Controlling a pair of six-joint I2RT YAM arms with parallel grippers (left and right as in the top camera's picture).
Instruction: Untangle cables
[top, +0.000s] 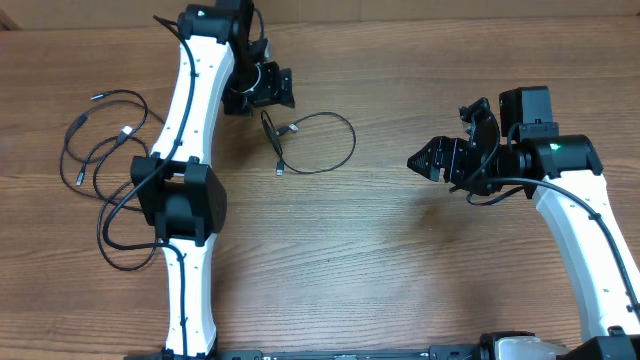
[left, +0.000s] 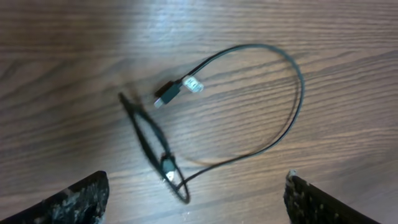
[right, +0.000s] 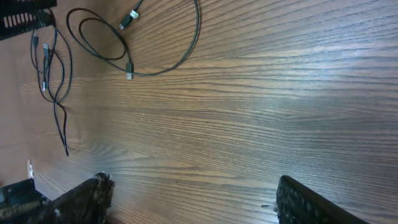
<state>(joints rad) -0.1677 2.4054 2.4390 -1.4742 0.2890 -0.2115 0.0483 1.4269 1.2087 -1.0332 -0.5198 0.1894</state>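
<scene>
One thin black cable (top: 335, 150) lies apart from the others in a loose loop on the wooden table, its two plugs close together at the loop's left. In the left wrist view this cable (left: 292, 112) has a silver-tipped plug (left: 169, 93) and a second plug (left: 168, 167). My left gripper (top: 268, 88) hovers just left of and behind it, open and empty (left: 196, 202). Several more cables (top: 100, 150) lie in tangled loops at the far left. My right gripper (top: 432, 160) is open and empty (right: 193, 199) over bare table to the right of the loop (right: 180, 59).
The left arm's white links and black elbow joint (top: 180, 195) stretch from the front edge across the tangled cables, covering part of them. The right arm (top: 580, 220) stands at the right side.
</scene>
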